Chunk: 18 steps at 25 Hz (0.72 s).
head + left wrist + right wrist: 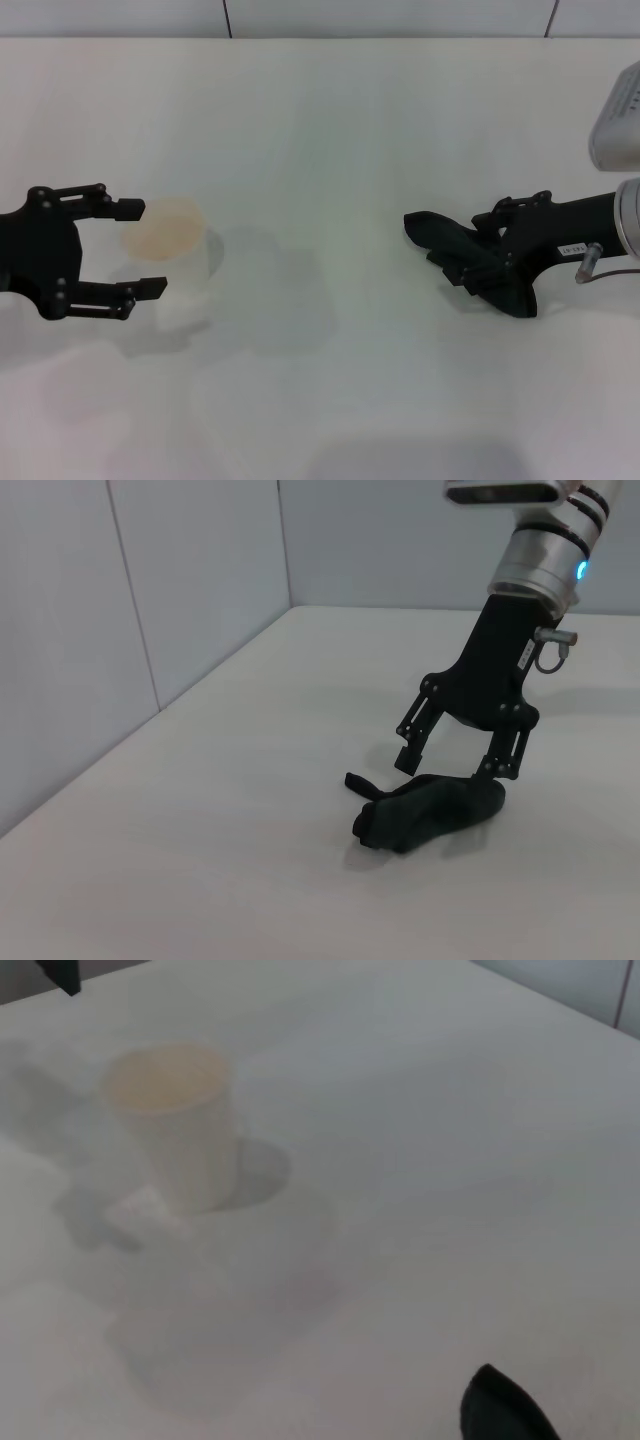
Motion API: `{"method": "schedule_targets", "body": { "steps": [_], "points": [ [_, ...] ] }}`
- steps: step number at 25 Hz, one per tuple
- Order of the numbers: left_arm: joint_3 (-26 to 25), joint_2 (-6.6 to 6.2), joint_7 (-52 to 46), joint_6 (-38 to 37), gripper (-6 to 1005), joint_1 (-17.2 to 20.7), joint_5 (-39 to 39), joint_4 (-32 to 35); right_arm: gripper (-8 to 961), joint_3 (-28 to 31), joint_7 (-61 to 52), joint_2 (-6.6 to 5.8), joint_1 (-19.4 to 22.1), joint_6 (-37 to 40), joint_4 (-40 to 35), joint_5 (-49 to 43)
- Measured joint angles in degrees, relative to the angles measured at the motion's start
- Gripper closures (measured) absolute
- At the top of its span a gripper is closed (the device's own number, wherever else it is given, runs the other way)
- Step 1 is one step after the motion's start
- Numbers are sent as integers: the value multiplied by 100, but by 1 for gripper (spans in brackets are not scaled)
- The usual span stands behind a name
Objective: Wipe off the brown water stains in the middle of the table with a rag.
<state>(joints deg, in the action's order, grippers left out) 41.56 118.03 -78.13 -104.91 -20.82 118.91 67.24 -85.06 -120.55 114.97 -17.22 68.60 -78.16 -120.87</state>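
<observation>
Rag (pixel 440 232) under right tool (pixel 452 760); upright cup (pixel 180 262).

A paper cup (pixel 172 250) stands upright on the white surface, at about nine o'clock from the middle of the head view. Its open mouth shows a pale brownish-orange tint. Its whitish opaque wall casts a soft grey shadow toward four o'clock. In the right wrist view the same cup (pixel 178 1125) stands well apart from other objects. Pale grey wall panels (pixel 150 590) rise behind the surface, split by thin dark vertical seams.
</observation>
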Motion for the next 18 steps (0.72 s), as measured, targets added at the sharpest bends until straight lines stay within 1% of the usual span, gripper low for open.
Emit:
{"method": "schedule_targets", "body": {
  "steps": [1, 7, 15, 18],
  "points": [
    [0, 0, -1, -1, 138, 12, 0, 8, 155, 0, 22, 0, 0, 15, 0, 14],
    [0, 24, -11, -3, 138, 128, -16, 233, 154, 5, 108, -1, -1, 63, -9, 25],
    [32, 75, -17, -14, 138, 130, -42, 259, 155, 149, 246, 1, -36, 124, -15, 37],
    [42, 78, -17, -130, 138, 119, -98, 241, 154, 155, 327, 0, -80, 242, -15, 38]
  ]
}}
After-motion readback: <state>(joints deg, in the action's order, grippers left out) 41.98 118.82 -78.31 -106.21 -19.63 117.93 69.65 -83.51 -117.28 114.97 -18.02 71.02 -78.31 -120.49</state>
